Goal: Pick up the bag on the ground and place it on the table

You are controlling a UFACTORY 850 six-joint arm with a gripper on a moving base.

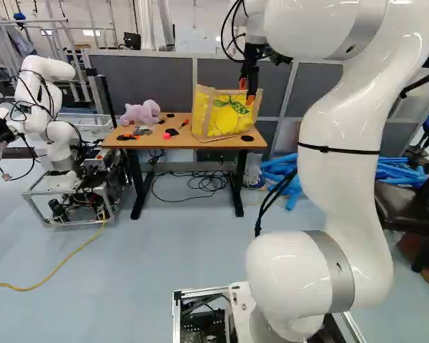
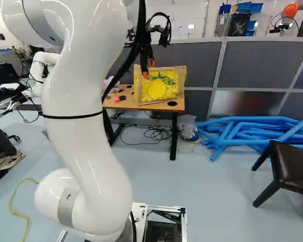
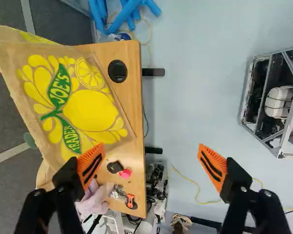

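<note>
Standing on the wooden table (image 1: pixel 157 143), the yellow bag (image 1: pixel 227 116) is occupying the upper middle of the left base view; the claw (image 1: pixel 247 91) is spreading wide.
The bag's lemon face is pointing toward the base, its long axis running left to right. Bare tabletop is showing along the front edge; the right edge is lying close. The claw is hiding some of the top; finger contact is remaining unclear.

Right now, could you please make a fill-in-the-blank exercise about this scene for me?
The bag stands on the wooden ____.
The tool is ____, not shut.
The bag's big printed lemon is ____.
The piled tubes are coloured ____.

Missing words: table; open; yellow; blue.
</note>
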